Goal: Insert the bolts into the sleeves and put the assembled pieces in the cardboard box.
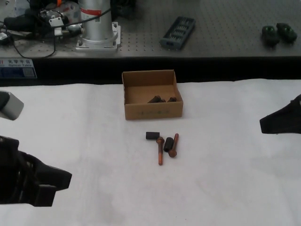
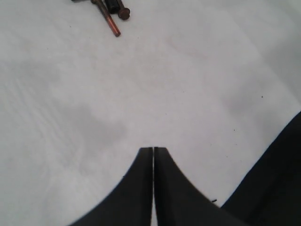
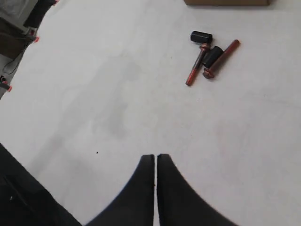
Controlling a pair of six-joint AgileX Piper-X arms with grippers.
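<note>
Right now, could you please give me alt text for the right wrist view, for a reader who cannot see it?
The right gripper, shut, hangs over the white cloth. Ahead lie one bolt, a second bolt, one black sleeve and another sleeve between the bolts, with the edge of the cardboard box just beyond.

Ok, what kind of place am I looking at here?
Most likely a robotics lab bench. Behind the white-covered work surface sits a perforated metal table with cables and a metal column; a cardboard box and loose bolts look like a set-up test.
</note>
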